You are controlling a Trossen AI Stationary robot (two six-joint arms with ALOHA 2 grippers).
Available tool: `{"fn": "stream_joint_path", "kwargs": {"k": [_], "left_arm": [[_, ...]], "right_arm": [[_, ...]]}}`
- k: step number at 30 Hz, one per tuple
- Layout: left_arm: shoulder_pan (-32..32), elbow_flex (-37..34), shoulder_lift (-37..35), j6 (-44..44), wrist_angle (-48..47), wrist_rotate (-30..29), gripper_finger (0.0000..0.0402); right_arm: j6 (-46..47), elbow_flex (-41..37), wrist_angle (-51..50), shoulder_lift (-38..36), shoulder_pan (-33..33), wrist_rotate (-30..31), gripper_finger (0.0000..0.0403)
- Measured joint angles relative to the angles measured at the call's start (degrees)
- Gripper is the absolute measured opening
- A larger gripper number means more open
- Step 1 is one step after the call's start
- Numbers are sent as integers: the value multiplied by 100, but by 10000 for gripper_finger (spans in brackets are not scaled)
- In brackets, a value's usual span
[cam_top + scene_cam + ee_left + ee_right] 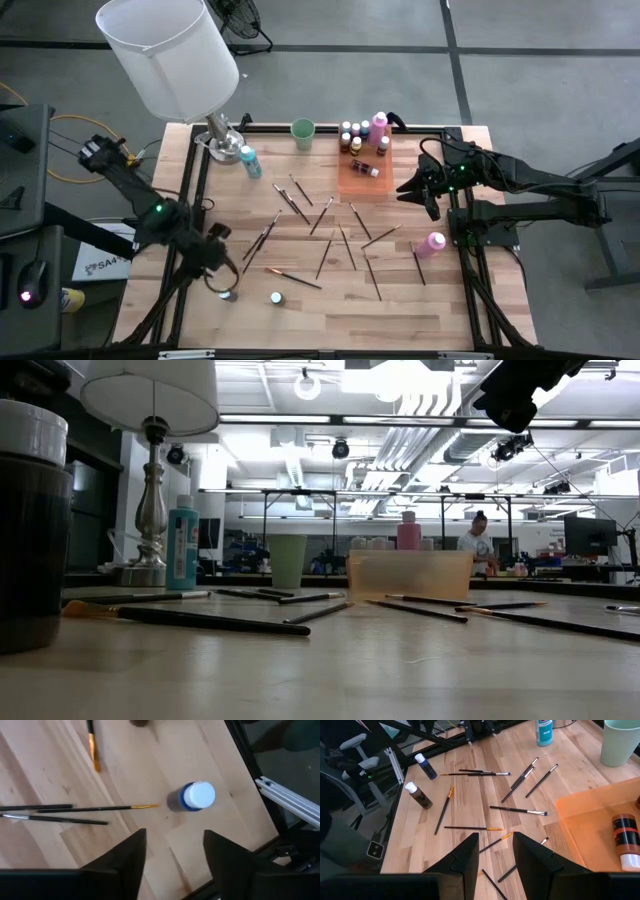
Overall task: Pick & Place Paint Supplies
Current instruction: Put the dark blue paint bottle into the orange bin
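Note:
Several thin dark brushes (320,235) lie scattered flat on the wooden table's middle. A small blue bottle (192,796) with a white cap stands near the front edge (228,295), and a brown one (276,297) stands beside it. My left gripper (172,837) hovers open just short of the blue bottle (426,766), with nothing between its fingers. More bottles stand in the orange tray (365,178) at the back. A pink bottle (432,243) stands upright at the right. My right gripper (495,837) hangs open and empty beside the tray (415,188).
A white lampshade on a silver base (222,140) stands at the back left, with a teal bottle (249,160) and a pale green cup (303,133) beside it. Black frame rails (470,270) run along the table's left and right sides. A person (478,540) stands far behind the table.

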Motion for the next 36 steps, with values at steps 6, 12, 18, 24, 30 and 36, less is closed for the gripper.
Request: {"fn": "stream_joint_path", "kwargs": {"k": [6, 12, 18, 24, 30, 36], "left_arm": [[-435, 0, 470, -117, 332, -52, 282], [-511, 4, 970, -310, 672, -241, 298], [-511, 4, 1424, -314, 840, -204, 299], [-627, 4, 1698, -316, 1169, 42, 299], [-819, 11, 1867, -333, 1380, 55, 280], [-806, 11, 1898, -338, 1361, -173, 219]], "right_arm": [[0, 0, -1, -1, 0, 0, 113], [0, 0, -1, 0, -2, 0, 113], [1, -1, -1, 0, -1, 0, 113], [0, -1, -1, -1, -1, 0, 113], [0, 0, -1, -1, -2, 0, 113], [0, 0, -2, 0, 0, 0, 113]]}}
